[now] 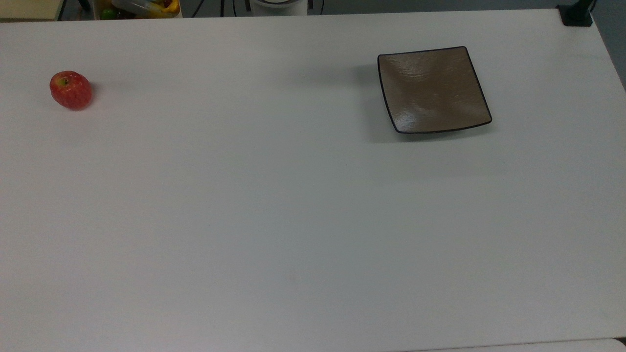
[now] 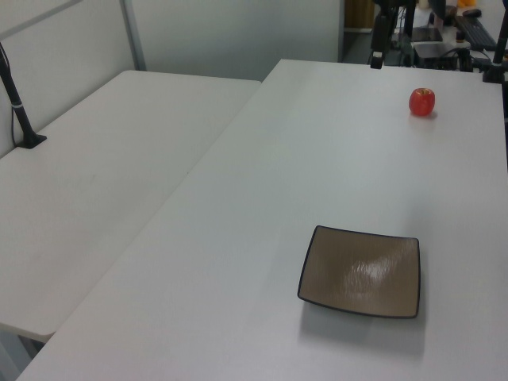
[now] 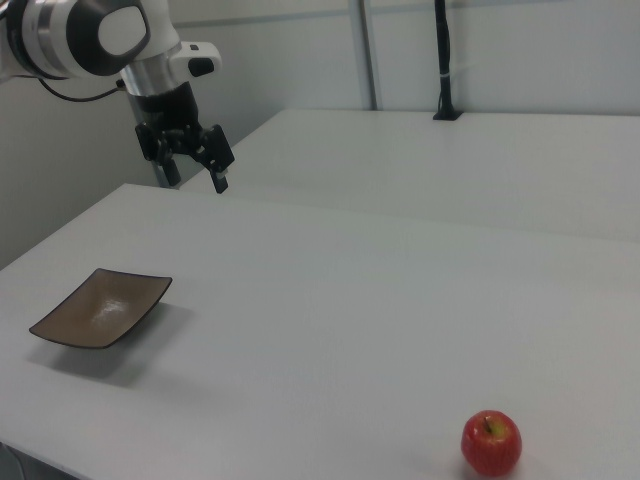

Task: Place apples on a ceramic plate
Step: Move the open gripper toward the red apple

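A small red apple (image 1: 71,90) with a yellowish patch at its stem sits alone on the white table near the top view's left edge; it is also the apple (image 2: 421,101) far back in the left view and the apple (image 3: 491,443) at the front of the right view. The square brown ceramic plate (image 1: 433,89) lies empty at the top view's upper right, the same plate (image 2: 361,271) and plate (image 3: 101,308) in the side views. My gripper (image 3: 195,178) hangs open in the air above and behind the plate, far from the apple, holding nothing.
A second white table (image 2: 95,175) adjoins along the left view's left. A black pole on a clamp base (image 3: 444,60) stands on it. Clutter, including a yellow container (image 1: 142,7), lies past the table's far edge in the top view.
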Available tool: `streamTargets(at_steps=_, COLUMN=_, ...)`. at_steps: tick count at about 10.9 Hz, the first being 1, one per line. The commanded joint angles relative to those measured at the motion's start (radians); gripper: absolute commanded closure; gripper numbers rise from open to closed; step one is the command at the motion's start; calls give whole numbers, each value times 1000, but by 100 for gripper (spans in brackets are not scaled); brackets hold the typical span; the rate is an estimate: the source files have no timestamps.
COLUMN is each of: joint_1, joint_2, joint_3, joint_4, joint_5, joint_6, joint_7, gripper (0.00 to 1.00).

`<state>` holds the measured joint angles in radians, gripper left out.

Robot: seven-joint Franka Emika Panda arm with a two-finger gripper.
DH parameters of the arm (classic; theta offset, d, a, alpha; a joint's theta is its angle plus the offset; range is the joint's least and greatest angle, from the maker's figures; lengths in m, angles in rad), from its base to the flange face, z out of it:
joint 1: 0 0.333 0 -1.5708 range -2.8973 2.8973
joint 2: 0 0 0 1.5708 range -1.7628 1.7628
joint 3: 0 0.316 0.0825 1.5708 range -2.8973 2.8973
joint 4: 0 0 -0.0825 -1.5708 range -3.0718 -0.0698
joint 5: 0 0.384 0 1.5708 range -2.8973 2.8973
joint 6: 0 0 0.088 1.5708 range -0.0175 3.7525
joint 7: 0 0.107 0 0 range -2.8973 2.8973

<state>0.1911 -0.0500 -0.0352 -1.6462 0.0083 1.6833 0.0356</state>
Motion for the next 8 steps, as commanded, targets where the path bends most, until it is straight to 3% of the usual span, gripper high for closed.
streamTargets(at_steps=1, joint_1=21, joint_2=-16, joint_3=-17, joint_4=-30, joint_5=15, joint_6=26, joint_7=-22, gripper=0)
streamTargets(at_steps=8, joint_1=15, joint_2=-16, joint_3=-15, joint_4=-30, joint_5=16, joint_6=18, joint_7=-16, gripper=0)
